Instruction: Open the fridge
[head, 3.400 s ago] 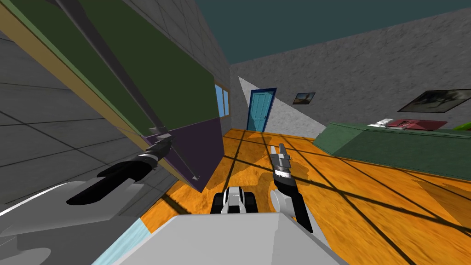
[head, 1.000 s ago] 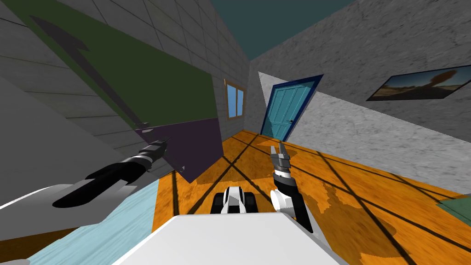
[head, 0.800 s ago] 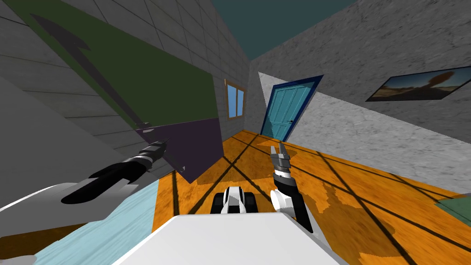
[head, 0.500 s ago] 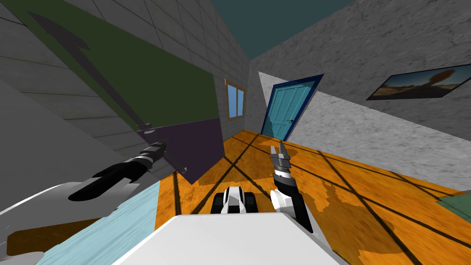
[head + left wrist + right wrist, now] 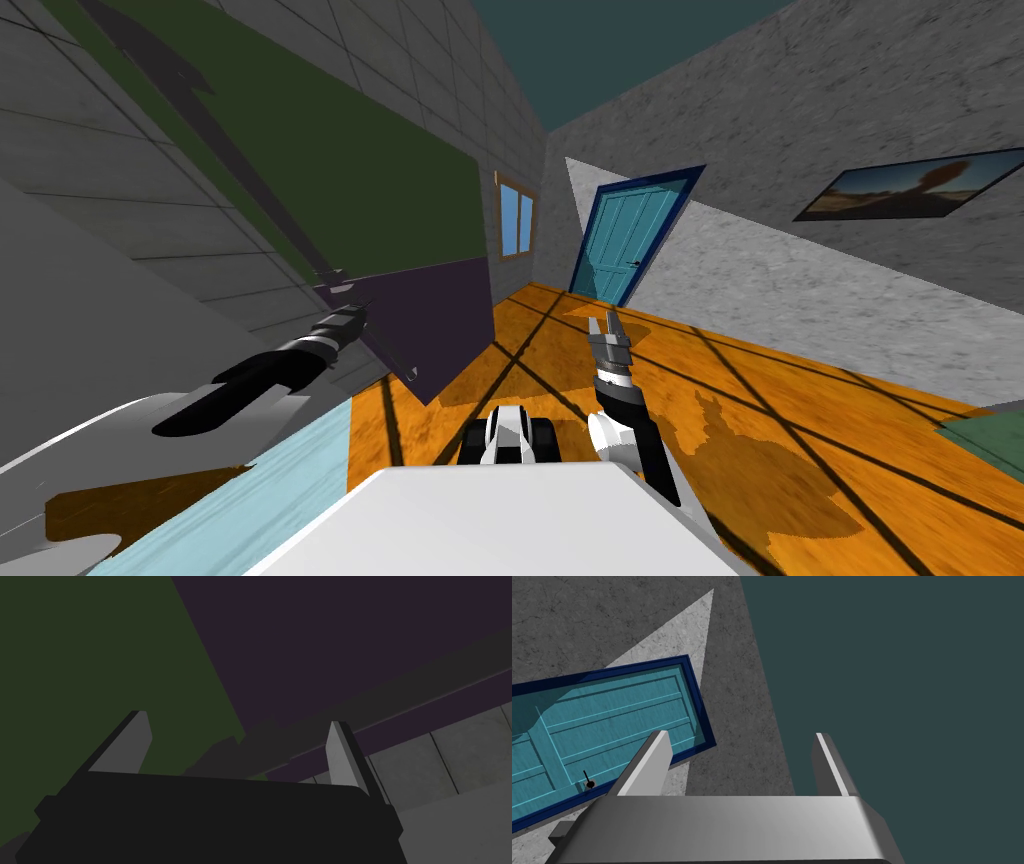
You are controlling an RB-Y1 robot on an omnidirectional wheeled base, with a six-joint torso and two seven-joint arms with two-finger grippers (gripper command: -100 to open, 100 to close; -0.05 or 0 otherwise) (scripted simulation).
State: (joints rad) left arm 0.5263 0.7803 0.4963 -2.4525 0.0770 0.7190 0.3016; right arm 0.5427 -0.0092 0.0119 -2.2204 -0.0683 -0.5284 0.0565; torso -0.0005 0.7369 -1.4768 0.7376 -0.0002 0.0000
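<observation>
A: What is shown of the fridge [image 5: 400,200] from the head that is missed from the left wrist?

B: Most of the front is seen there. A green upper panel [image 5: 380,180] is set above a purple lower panel [image 5: 440,305], against a grey tiled wall [image 5: 120,240]. The left arm is seen extended to the fridge, level with the line where the two panels meet.

A: And what is added by the left wrist view?

B: The left end effector [image 5: 240,720] is seen open, with its fingers spread wide and nothing gripped. The seam between the panels lies just beyond the fingertips, with green behind one finger and purple behind the other. A dark grey band [image 5: 380,698] is seen crossing the purple panel. Whether it is a handle or a shadow cannot be told, nor can contact with the fridge.

A: And the right end effector [image 5: 603,320]?

B: It is held upright, well apart from the fridge, over the orange floor [image 5: 800,450]. Its fingers are parted and nothing is held.
</observation>
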